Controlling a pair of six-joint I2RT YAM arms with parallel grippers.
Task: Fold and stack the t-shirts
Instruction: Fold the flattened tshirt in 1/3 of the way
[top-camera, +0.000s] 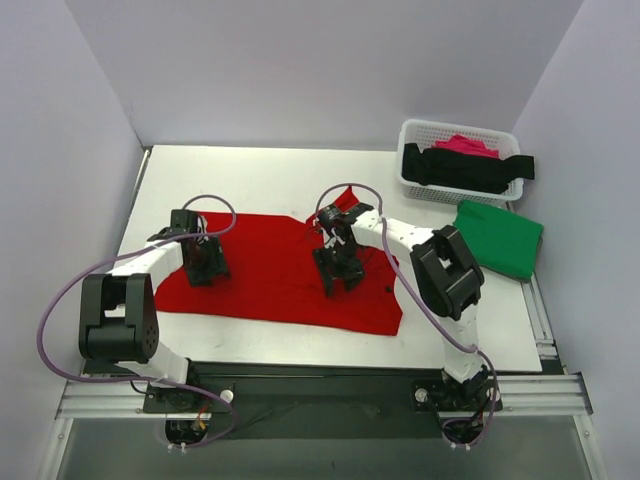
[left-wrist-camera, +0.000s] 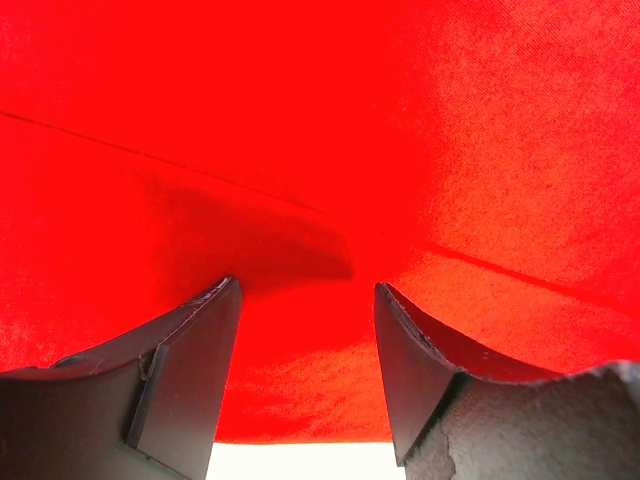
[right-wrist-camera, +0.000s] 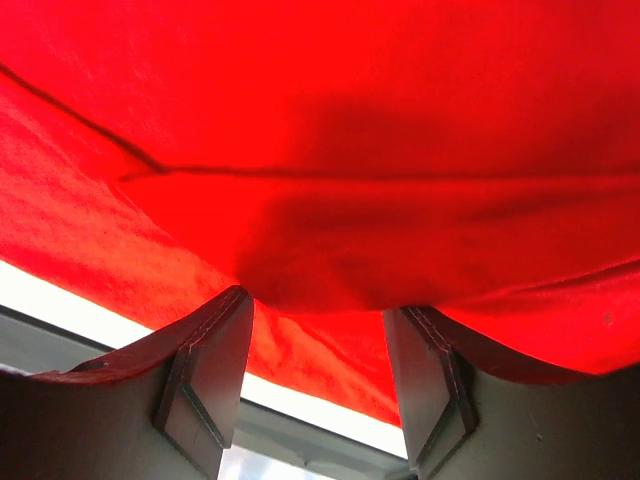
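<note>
A large bright red t-shirt lies spread across the middle of the white table. My left gripper points down onto its left part and stands open. In the left wrist view the red cloth fills the frame, and the gripper has its tips at the cloth with only flat fabric between them. My right gripper is down on the shirt's right part, also open. In the right wrist view a soft fold of red cloth lies just past that gripper.
A folded green t-shirt lies at the right edge of the table. Behind it stands a white lattice basket holding a black shirt and a pink one. White walls close in the back and both sides.
</note>
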